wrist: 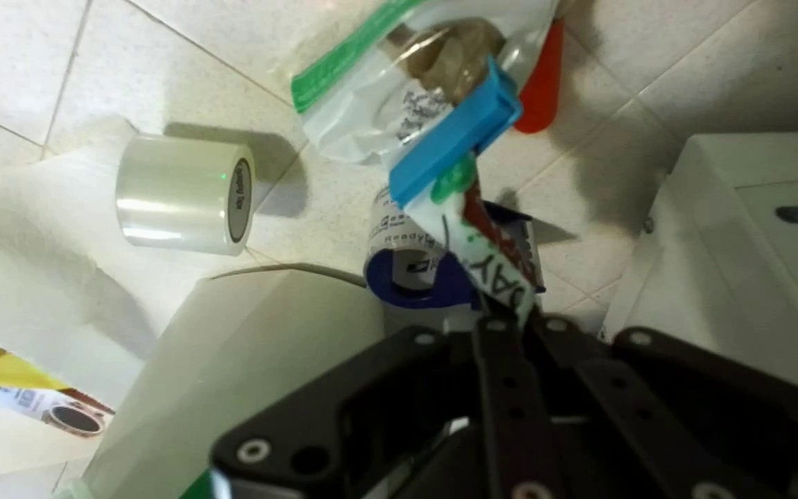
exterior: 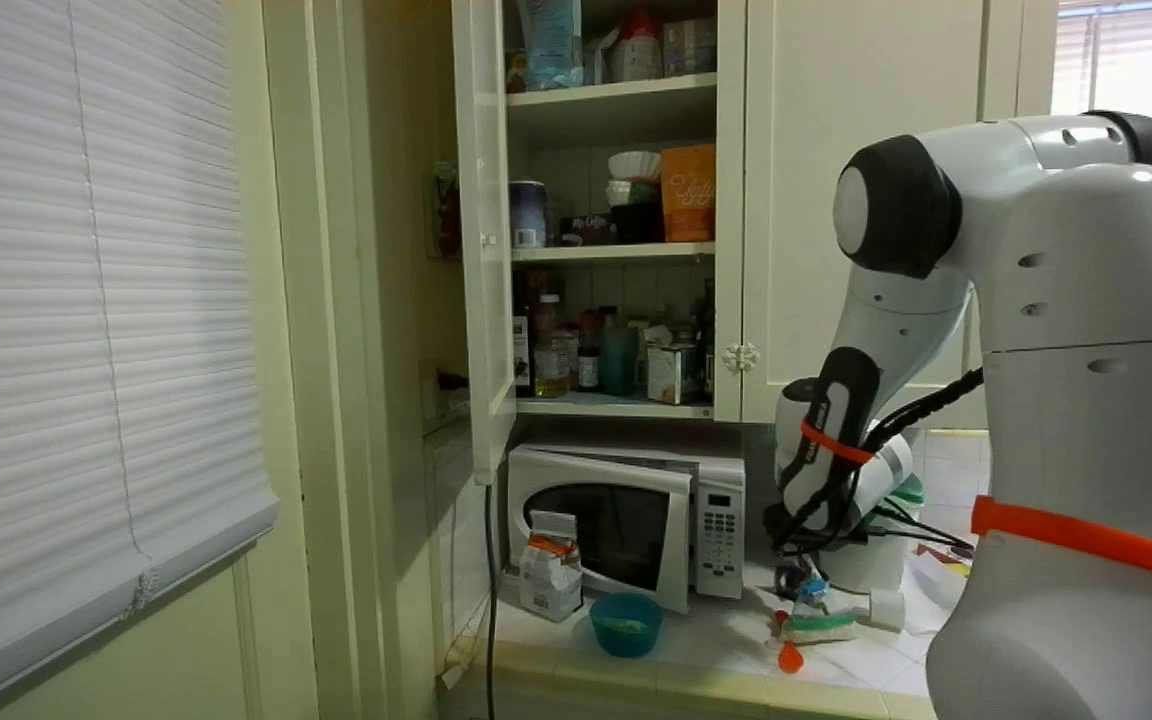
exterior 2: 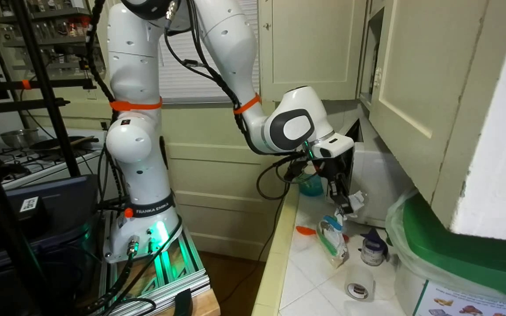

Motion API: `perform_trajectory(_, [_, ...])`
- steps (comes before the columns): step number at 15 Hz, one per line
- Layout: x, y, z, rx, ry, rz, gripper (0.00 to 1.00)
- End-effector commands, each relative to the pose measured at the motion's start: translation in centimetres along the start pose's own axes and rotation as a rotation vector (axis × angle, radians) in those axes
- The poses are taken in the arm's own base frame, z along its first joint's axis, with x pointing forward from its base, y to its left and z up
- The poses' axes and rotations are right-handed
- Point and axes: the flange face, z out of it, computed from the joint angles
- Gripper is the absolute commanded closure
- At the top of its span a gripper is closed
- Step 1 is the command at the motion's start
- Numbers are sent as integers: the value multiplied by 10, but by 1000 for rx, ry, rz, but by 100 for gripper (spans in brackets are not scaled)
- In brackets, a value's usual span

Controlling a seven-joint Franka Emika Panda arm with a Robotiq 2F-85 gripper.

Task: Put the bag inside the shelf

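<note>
My gripper [wrist: 520, 326] is shut on one end of the bag [wrist: 489, 256], a small whitish packet with red and green print and a blue clip on its far end. The bag hangs over the counter, clip downward; it also shows small in both exterior views [exterior: 812, 592] [exterior 2: 338, 217]. A zip bag with a green seal [wrist: 378, 111] lies below the clip; I cannot tell whether they touch. The shelf [exterior: 611, 407], a cream-white cupboard, stands open above the microwave in an exterior view, its boards crowded with bottles, jars and boxes. The gripper is low, right of and below it.
A silver-white microwave [exterior: 596, 530] stands ajar under the shelf. The open cupboard door [exterior: 486, 240] juts outward. On the counter are a teal bowl [exterior: 626, 625], a coffee packet [exterior: 551, 580], a tape roll [wrist: 184, 194], a blue-white roll [wrist: 406, 270] and a green-lidded tub [exterior 2: 464, 245].
</note>
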Motion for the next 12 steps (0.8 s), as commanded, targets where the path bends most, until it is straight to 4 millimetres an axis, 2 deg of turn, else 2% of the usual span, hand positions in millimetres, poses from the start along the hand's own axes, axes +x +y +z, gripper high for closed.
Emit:
perform_trajectory(1, [-8, 11, -32, 21, 11, 8, 100])
perform_trajectory(6, [-8, 11, -65, 61, 44, 15, 100])
perform_trajectory(12, [-20, 12, -106, 81, 45, 11, 100])
